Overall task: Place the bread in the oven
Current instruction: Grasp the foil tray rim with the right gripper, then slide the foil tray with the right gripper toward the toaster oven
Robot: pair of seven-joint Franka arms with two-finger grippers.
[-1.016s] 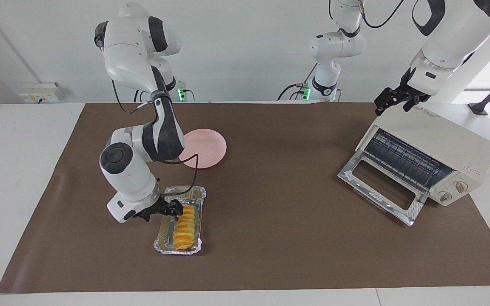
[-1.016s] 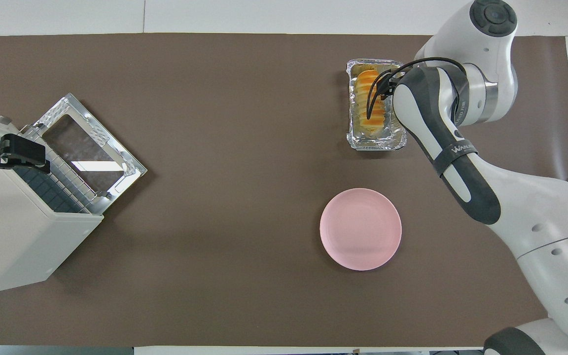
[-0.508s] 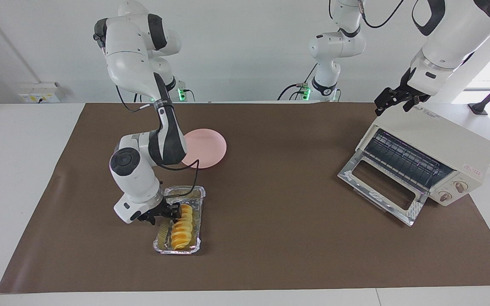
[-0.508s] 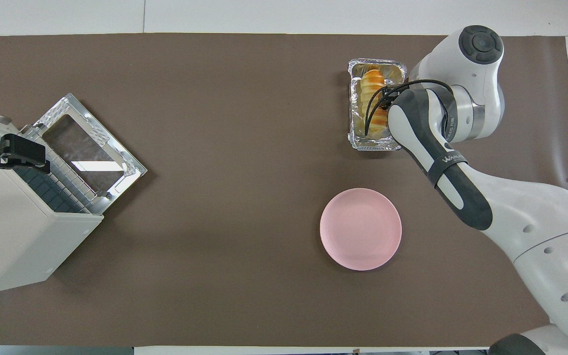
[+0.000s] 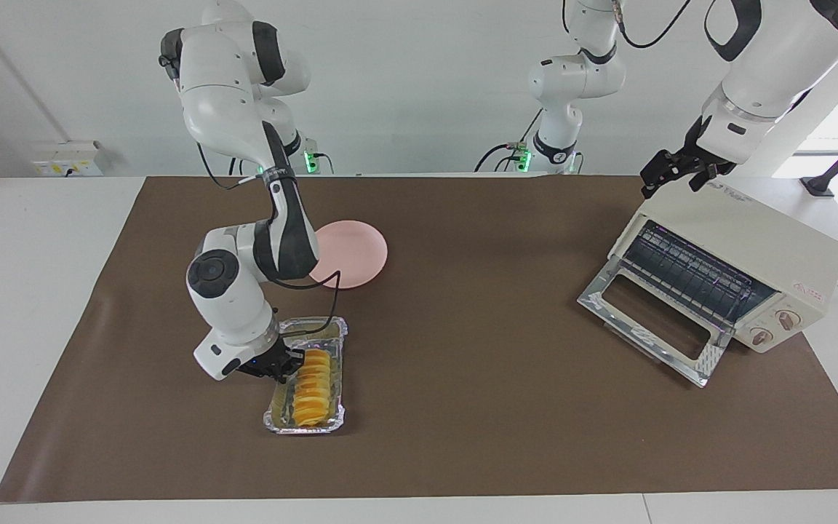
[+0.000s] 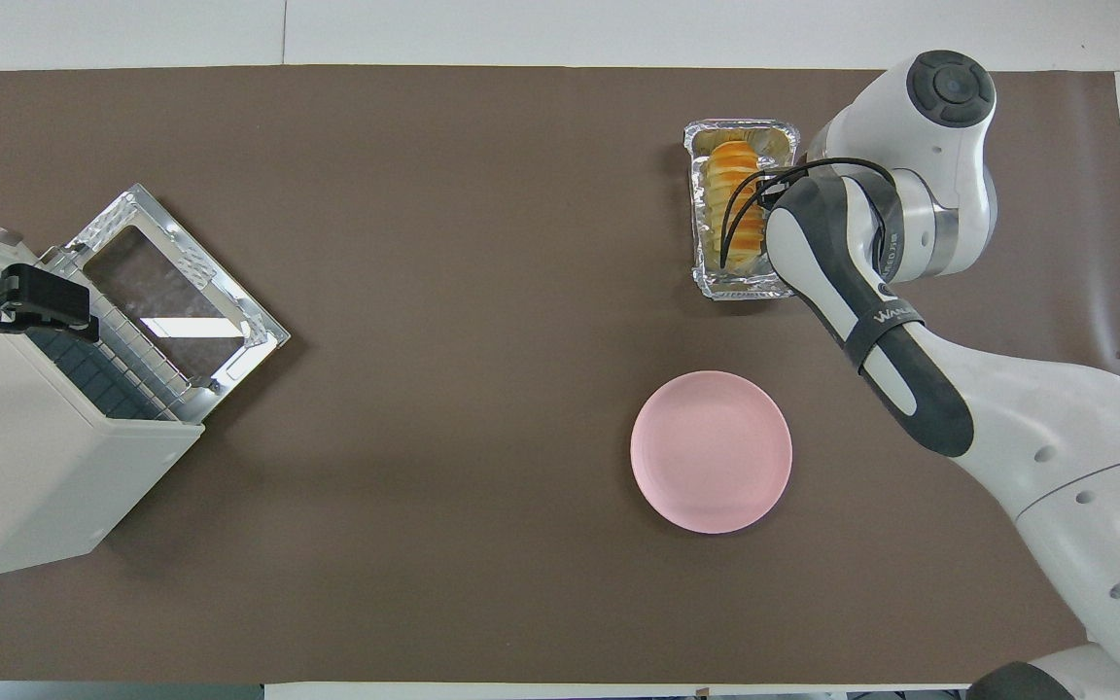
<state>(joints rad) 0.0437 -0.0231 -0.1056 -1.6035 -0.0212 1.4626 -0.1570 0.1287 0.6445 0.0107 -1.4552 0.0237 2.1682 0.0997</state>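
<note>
Bread point(image 5: 313, 386): yellow-orange w/ ridged stripes. Foil tray point(image 5: 278, 419): crinkled silver. Plate point(image 5: 357, 251): plain pink. Oven point(image 5: 761, 251): cream-white, red lettering. Table cover point(image 5: 499, 407): brown.

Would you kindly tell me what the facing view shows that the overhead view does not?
Only the facing view shows the oven's knobs and its wire rack inside. Both views show the bread's end farthest from the robots uncovered. Both show the foil tray, pink plate, the open oven door, and the left tool over the oven.
</note>
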